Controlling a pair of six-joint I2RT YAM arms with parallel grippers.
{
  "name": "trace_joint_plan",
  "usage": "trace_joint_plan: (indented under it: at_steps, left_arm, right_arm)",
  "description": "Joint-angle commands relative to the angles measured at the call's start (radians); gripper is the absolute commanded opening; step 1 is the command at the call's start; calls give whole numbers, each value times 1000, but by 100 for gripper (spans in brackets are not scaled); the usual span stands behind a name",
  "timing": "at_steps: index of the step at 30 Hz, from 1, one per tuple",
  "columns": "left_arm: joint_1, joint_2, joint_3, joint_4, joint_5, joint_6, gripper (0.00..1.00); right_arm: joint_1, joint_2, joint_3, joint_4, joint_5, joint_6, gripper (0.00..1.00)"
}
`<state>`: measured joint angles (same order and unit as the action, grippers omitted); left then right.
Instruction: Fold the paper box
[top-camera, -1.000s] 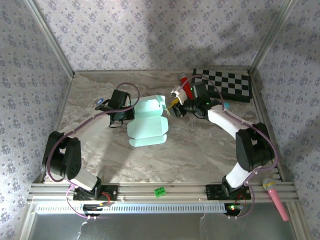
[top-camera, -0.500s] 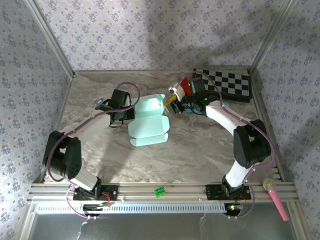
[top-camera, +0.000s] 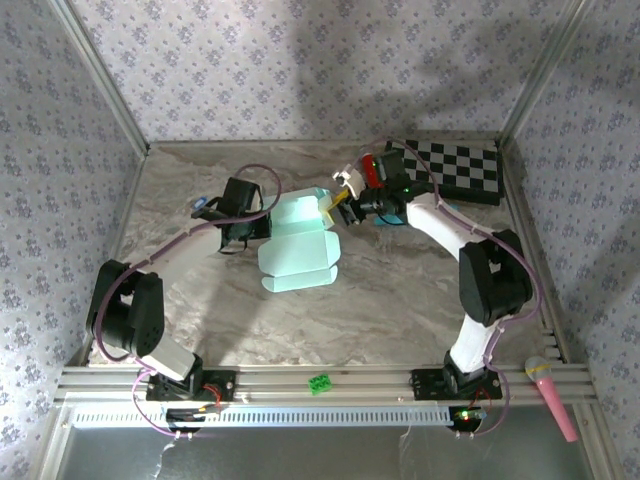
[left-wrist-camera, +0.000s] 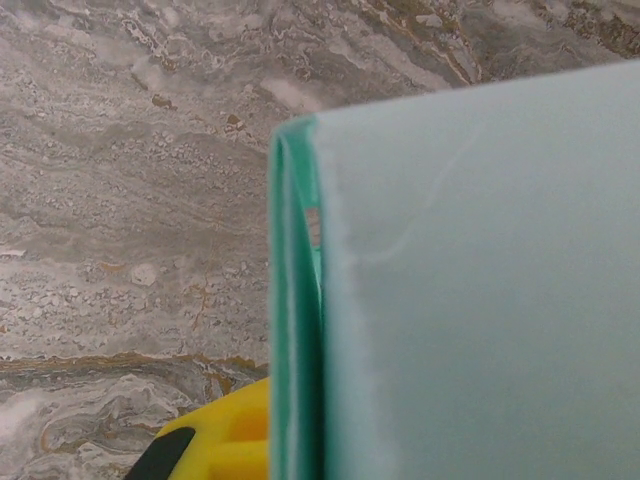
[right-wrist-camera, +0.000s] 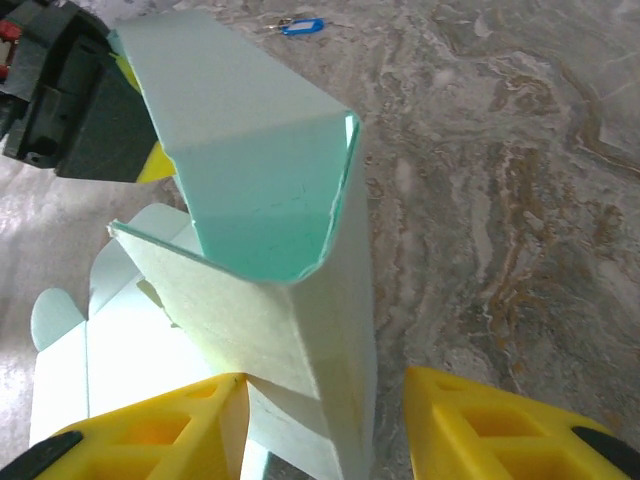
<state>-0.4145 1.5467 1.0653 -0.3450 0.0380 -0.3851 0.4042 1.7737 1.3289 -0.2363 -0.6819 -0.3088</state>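
Mid-table sits the half-formed pale mint-green card paper box (top-camera: 298, 250). The left gripper (top-camera: 262, 224) clenches its left edge as an anchor. The right gripper (right-wrist-camera: 322, 425), jaws parted, straddles a raised wall, probably to crease it.

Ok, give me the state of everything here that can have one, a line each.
paper box: partly folded, far end raised into an open sleeve, near flaps flat
left jaws: shut on the box's left edge
right jaws: open, astride a raised wall of the box
checkerboard: lying flat
pink microphone: lying on its side
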Motion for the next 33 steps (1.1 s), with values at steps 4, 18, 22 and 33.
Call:
trace_joint_plan:
  at_steps: [4, 18, 22, 33]
  left_arm:
    - [-9, 14, 38, -1, 43, 17, 0]
    - [-9, 11, 57, -22, 62, 10, 0]
    - [-9, 6, 60, -30, 67, 12, 0]
    - [-9, 2, 79, -57, 70, 11, 0]
  right_arm:
    - [24, 42, 69, -64, -48, -23, 45]
    - [98, 70, 55, 108, 202, 65, 42]
    - [124, 72, 42, 149, 329, 68, 40]
    - [201, 68, -13, 289, 675, 48, 26]
